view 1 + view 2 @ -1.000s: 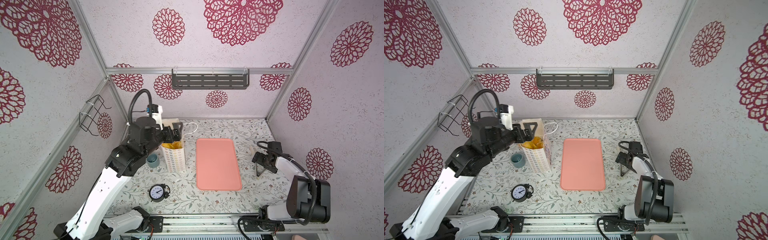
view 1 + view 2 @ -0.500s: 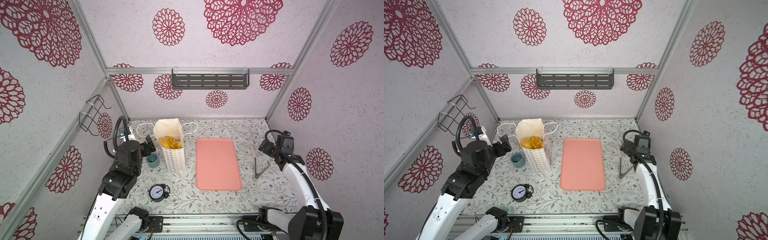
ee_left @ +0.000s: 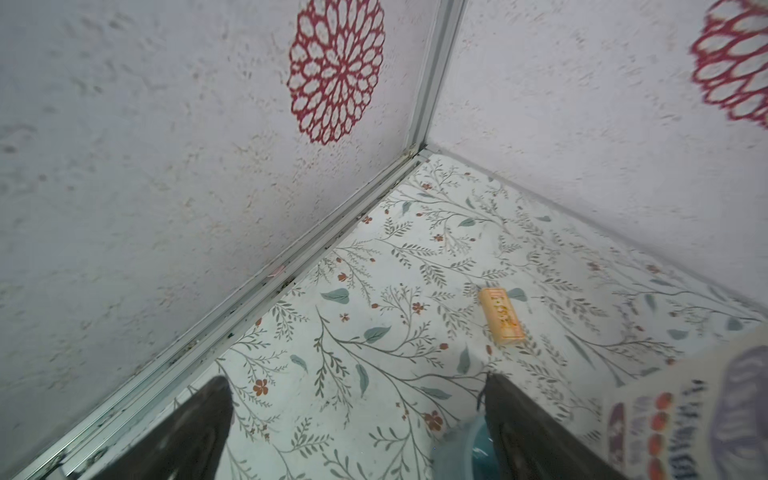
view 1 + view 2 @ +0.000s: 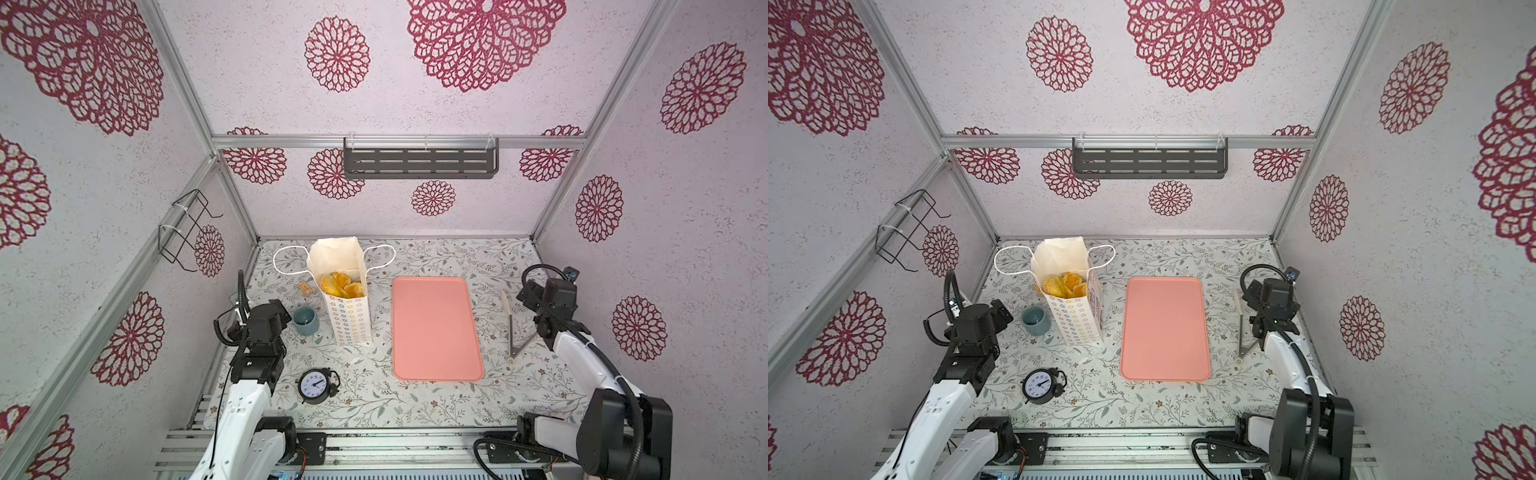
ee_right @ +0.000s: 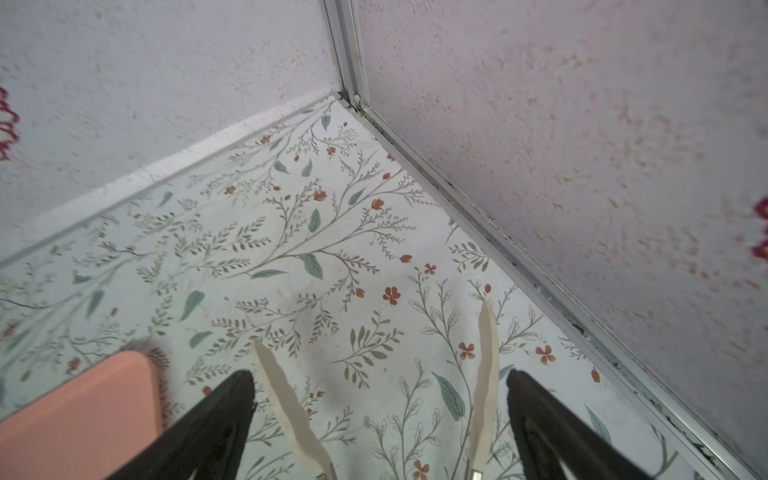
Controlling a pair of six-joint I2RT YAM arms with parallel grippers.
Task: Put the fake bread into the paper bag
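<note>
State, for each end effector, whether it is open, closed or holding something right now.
Left end effector: open, holding nothing.
Right end effector: open, holding nothing; the tongs below it lie untouched.

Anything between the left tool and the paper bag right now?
Yes: the blue cup stands between the left tool and the paper bag, close by the tool. Higher up, nothing visible blocks the bag's open top.
</note>
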